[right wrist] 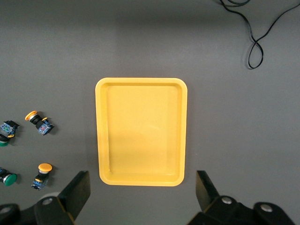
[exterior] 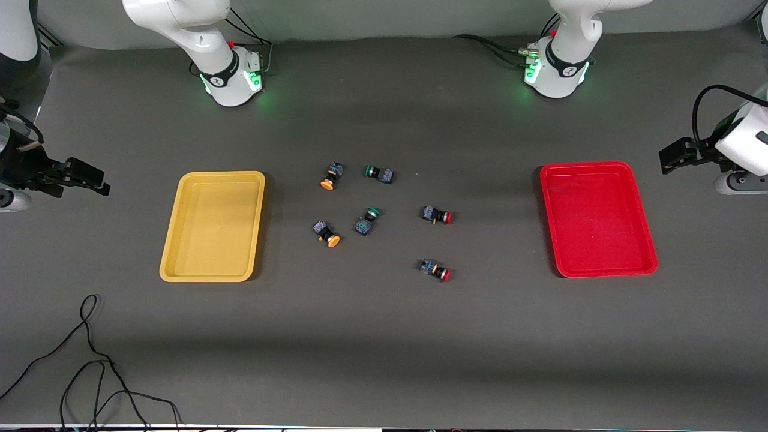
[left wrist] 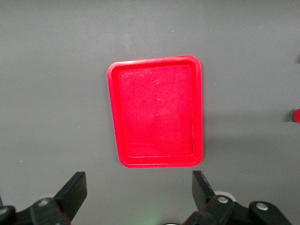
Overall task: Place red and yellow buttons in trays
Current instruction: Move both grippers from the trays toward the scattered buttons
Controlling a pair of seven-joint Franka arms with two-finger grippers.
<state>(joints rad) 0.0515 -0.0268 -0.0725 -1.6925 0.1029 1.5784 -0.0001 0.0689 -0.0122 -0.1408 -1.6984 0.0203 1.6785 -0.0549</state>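
Two yellow-capped buttons [exterior: 330, 177] [exterior: 327, 234] and two red-capped buttons [exterior: 438, 215] [exterior: 435, 270] lie loose on the table between the trays. The yellow tray [exterior: 180, 240] sits toward the right arm's end and is empty. The red tray [exterior: 642, 240] sits toward the left arm's end and is empty. My left gripper [exterior: 667, 159] [left wrist: 138, 183] hangs open and empty over the table beside the red tray [left wrist: 115, 117]. My right gripper [exterior: 99, 180] [right wrist: 142, 183] hangs open and empty beside the yellow tray [right wrist: 101, 131]. Both yellow-capped buttons [right wrist: 38, 121] [right wrist: 41, 174] show in the right wrist view.
Two green-capped switches [exterior: 378, 173] [exterior: 366, 221] lie among the buttons. A loose black cable [exterior: 90, 360] curls on the table near the front camera at the right arm's end. The two arm bases [exterior: 231, 78] [exterior: 555, 72] stand at the table's edge farthest from the camera.
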